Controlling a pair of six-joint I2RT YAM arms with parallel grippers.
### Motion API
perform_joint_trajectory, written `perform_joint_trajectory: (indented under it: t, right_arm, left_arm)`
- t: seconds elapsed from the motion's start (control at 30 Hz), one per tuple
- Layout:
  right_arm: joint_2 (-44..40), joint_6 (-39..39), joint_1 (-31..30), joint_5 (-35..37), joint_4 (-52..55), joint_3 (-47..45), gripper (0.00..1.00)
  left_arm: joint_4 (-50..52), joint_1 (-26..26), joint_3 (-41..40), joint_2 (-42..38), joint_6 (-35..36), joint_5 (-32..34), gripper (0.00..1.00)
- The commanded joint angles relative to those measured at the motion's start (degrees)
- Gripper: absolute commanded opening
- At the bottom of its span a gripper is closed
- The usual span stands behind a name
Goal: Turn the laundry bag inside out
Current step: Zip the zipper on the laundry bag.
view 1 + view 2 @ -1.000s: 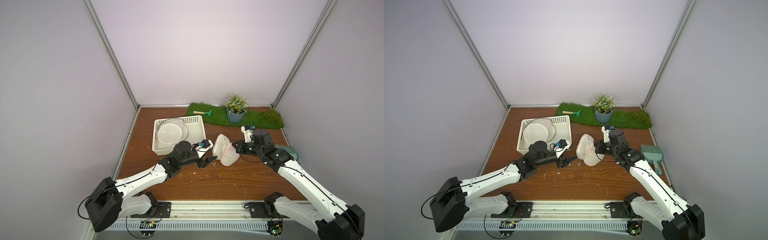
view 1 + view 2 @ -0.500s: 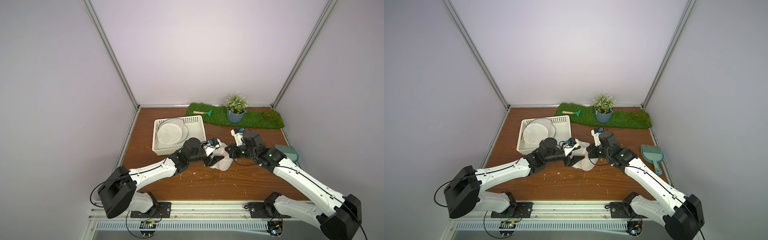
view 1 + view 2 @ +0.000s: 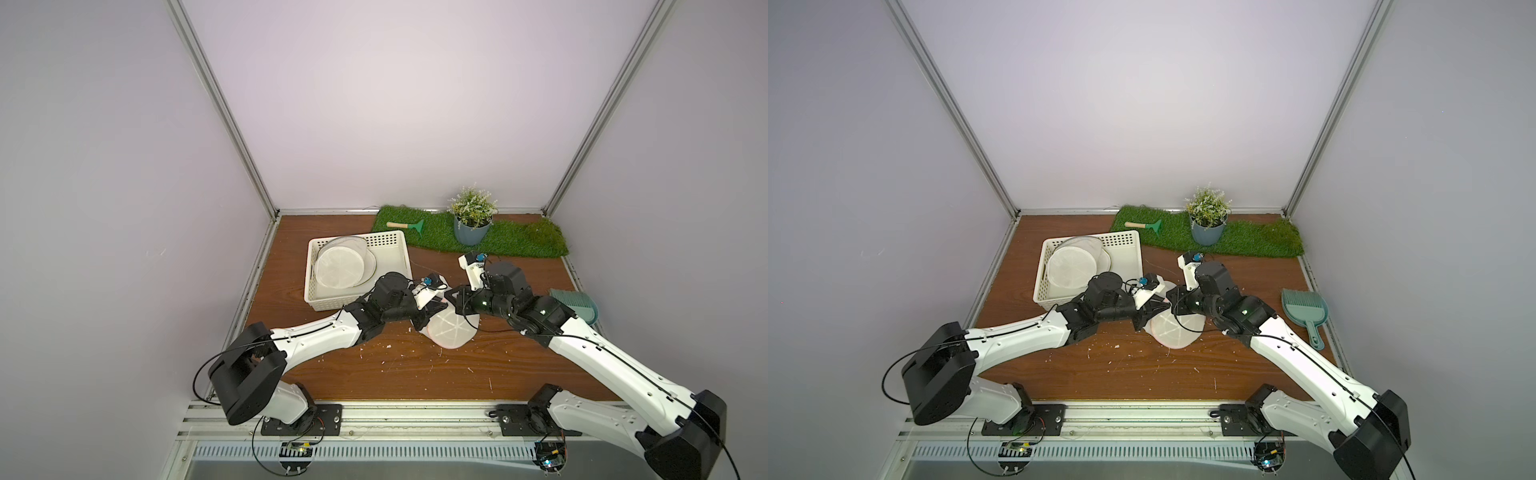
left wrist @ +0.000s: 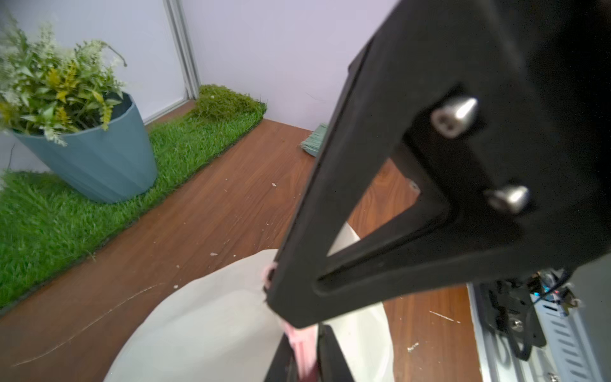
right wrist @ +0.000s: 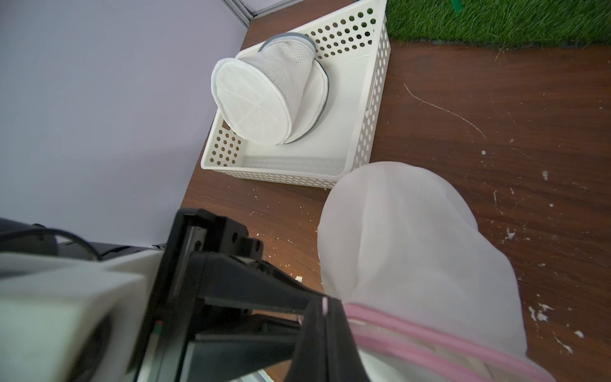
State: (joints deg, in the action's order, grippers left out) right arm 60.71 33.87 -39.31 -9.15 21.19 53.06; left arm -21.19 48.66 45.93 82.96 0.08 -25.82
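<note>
Laundry bag (image 3: 451, 334) sits mid-frame, with the left gripper (image 4: 302, 337) and right gripper (image 5: 325, 304) both pinched on its pink rim (image 5: 413, 330). Grip's set, I think; next, peel the rim back over the body.

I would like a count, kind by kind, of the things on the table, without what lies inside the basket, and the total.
laundry bag: 1
basket: 1
potted plant: 1
grass mat: 1
small rake: 1
dustpan: 1
total: 6

2 grippers (image 3: 435, 311) (image 3: 454, 298), 1 basket (image 3: 383, 241)
</note>
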Motion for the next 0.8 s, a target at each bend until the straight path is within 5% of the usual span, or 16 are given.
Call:
perform_joint_trajectory:
  t: [0.0,0.37,0.6,0.67,0.77]
  right_arm:
    - [-1.56,-0.32,-0.18,3.31,-0.01,3.23,0.00]
    - [-5.63,-1.52,17.60,-2.26,2.58,-3.45,0.00]
    - [-6.29,-1.33,20.20,-4.89,1.57,-6.01,0.00]
    - [-6.30,-1.42,20.18,-5.38,1.53,-5.55,0.00]
    - [-6.00,-2.21,20.08,-6.22,2.30,-4.42,0.00]
  left_arm:
    - [0.89,0.53,1.00,0.06,0.05,-1.67,0.02]
    - [-6.86,0.21,-3.95,-3.75,-2.30,-5.35,0.01]
    - [-16.38,-1.04,-8.34,-5.10,-7.47,-7.44,0.01]
    - [-15.81,-1.28,-8.45,-4.63,-7.64,-7.14,0.08]
    - [-13.78,-1.25,-8.25,-3.70,-7.29,-5.95,0.35]
